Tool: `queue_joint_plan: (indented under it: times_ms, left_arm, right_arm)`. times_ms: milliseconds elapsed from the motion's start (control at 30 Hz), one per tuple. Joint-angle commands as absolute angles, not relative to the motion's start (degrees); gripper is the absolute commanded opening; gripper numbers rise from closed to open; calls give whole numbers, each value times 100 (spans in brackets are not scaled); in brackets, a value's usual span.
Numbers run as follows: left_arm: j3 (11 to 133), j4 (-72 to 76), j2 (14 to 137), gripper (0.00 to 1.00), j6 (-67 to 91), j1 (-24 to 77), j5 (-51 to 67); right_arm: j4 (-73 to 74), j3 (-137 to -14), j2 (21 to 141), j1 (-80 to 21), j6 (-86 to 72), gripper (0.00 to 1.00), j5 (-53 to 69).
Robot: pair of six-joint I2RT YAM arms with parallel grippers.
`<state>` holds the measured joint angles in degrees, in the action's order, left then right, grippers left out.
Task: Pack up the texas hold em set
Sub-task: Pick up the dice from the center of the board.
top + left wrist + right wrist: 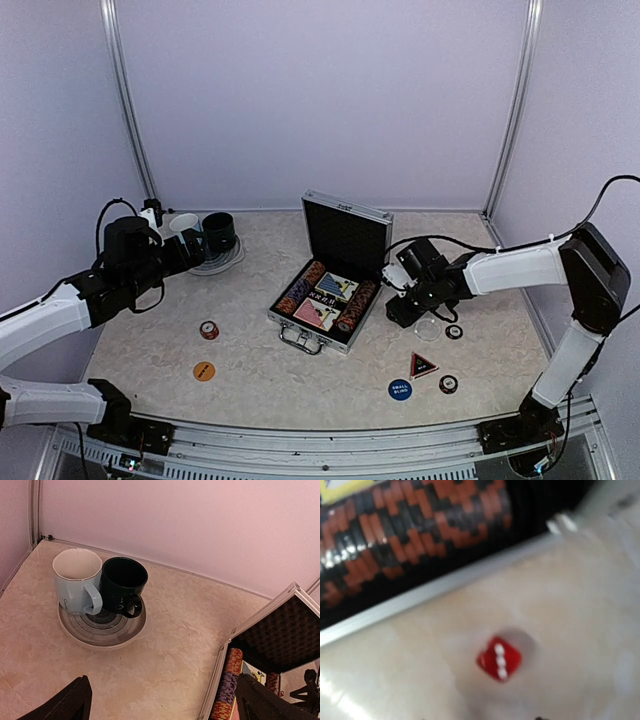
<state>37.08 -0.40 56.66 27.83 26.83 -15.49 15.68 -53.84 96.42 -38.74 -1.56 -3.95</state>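
Red die lies on the marbled tabletop just outside the ribbed aluminium rim of the case, beside its orange-and-black chip row. Small, hard and glossy, it is probably light and apt to skid or roll, so pinching two opposite flat faces looks safest. Right gripper hovers at the case's right side; its fingers stand part open. Well left of the case, the left gripper is spread wide and empty.

Red die with white pips, orange-black striped chips, light-blue mug, dark-green mug.
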Motion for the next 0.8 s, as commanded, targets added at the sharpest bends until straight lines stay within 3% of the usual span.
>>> queue_joint_plan:
  times_ms: [0, 467, 767]
  left_arm:
    - [3805, 79, 5668, 99, 2742, 2707, -1600]
    - [3850, 82, 5757, 99, 2725, 2707, -1604]
    - [3816, 83, 5757, 99, 2724, 2707, -1635]
  right_arm:
    - [1113, -5497, 10039, -3758, 427, 49, -286]
    - [645, -5464, 10318, -3385, 1200, 47, 494]
    - [594, -5460, 10454, -3322, 1399, 33, 849]
